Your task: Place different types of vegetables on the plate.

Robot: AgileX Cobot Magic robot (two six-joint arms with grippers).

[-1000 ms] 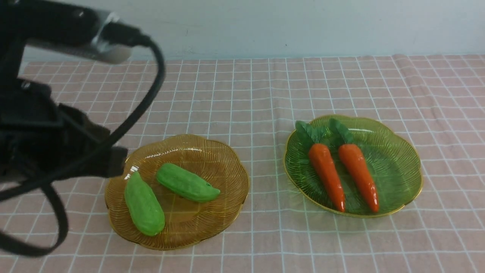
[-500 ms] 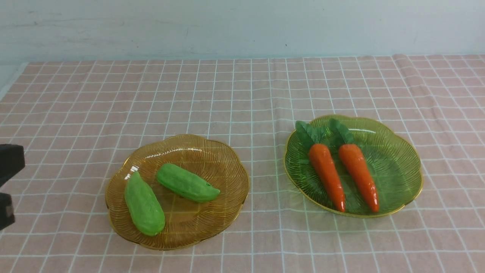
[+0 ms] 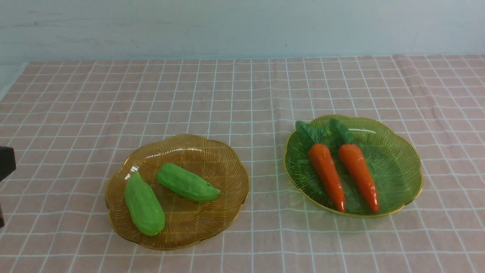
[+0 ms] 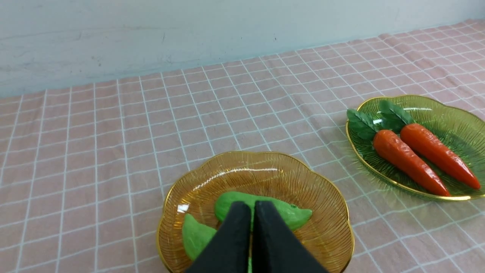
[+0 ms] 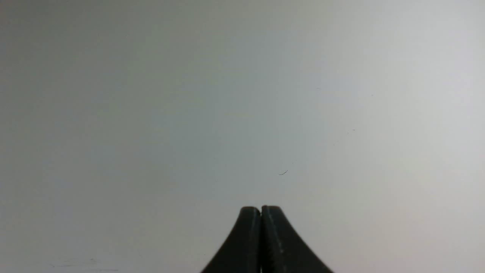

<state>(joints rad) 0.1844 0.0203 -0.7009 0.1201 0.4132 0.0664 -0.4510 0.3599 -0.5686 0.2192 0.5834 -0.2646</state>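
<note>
Two light-green bumpy gourds point(image 3: 144, 204) point(image 3: 187, 183) lie on an amber glass plate point(image 3: 227, 159) at the front left. Two orange carrots point(image 3: 327, 176) point(image 3: 358, 174) with green tops lie side by side on a green glass plate point(image 3: 398, 170) at the right. In the left wrist view my left gripper point(image 4: 252, 204) is shut and empty, back from the amber plate point(image 4: 303, 178), with the gourds point(image 4: 293, 214) point(image 4: 195, 235) beyond its tips. My right gripper point(image 5: 260, 208) is shut and empty, facing a blank grey surface.
A pink checked cloth point(image 3: 242, 94) covers the table up to a pale wall point(image 3: 242, 26). A dark part of the left arm point(image 3: 5, 165) shows at the front view's left edge. The left wrist view also shows the green plate point(image 4: 454, 125) with both carrots.
My left arm has pulled back to the left, from covering the front view's left side to a sliver at its edge. The vegetables and plates have not moved.
</note>
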